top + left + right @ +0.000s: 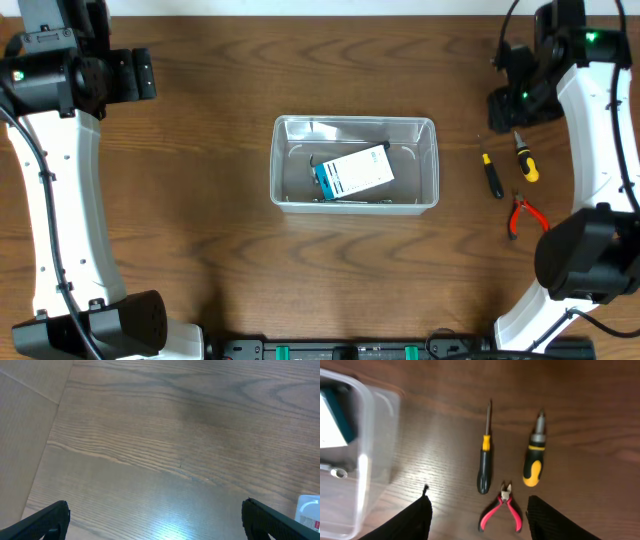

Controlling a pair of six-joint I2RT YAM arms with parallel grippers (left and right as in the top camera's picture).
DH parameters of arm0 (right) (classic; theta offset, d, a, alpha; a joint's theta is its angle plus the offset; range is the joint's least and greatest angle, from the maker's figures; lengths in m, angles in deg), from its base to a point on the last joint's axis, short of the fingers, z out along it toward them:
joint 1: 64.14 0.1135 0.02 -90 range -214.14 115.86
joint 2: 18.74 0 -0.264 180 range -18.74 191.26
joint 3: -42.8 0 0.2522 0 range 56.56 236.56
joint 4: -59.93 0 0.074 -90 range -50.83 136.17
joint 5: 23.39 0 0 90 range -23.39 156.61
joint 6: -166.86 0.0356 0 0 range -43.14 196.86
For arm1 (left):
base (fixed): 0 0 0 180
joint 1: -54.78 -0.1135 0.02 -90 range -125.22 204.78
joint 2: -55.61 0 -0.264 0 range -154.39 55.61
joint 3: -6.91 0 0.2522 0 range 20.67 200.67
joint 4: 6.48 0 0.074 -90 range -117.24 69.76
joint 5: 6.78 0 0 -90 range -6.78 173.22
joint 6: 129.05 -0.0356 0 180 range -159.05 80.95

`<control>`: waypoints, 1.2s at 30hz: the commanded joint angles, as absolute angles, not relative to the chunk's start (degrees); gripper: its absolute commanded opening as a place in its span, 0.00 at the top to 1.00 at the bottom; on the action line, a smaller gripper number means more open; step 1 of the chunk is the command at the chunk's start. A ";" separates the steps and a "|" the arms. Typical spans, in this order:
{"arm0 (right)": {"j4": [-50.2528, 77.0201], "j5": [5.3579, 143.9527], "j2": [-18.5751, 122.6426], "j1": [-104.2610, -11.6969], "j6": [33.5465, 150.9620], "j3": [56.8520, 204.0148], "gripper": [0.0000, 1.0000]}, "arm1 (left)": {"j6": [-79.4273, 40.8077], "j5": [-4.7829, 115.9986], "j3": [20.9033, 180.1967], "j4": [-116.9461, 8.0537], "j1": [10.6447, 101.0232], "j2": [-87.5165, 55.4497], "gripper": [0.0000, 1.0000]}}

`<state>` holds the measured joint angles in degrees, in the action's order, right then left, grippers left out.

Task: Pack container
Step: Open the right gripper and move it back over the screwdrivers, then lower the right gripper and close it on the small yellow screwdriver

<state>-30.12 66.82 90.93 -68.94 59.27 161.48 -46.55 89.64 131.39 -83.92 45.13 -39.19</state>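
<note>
The clear plastic container (295, 160) stands mid-table and holds a blue-and-white cardboard box (353, 172) and a small metal tool (335, 471). It also shows at the left of the right wrist view (375, 435). To its right on the table lie a slim black-and-yellow screwdriver (484, 460), a stubby yellow-and-black screwdriver (534, 457) and red-handled pliers (502, 510). My right gripper (479, 502) is open and empty, raised above these tools. My left gripper (155, 515) is open and empty over bare wood at the far left.
In the overhead view the tools lie right of the container: slim screwdriver (492, 175), stubby screwdriver (526, 158), pliers (524, 214). A corner of the container shows at the right edge of the left wrist view. Both arm bases stand at the front corners.
</note>
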 commanded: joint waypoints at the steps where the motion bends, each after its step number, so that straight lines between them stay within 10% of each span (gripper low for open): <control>1: -27.41 67.04 90.67 -69.42 57.92 156.26 0.37 | -46.23 89.92 132.00 -84.01 44.87 -38.73 0.02; 36: -8.05 62.80 93.14 -72.68 61.44 135.17 0.43 | -46.23 89.92 132.00 -84.03 44.87 -38.73 0.02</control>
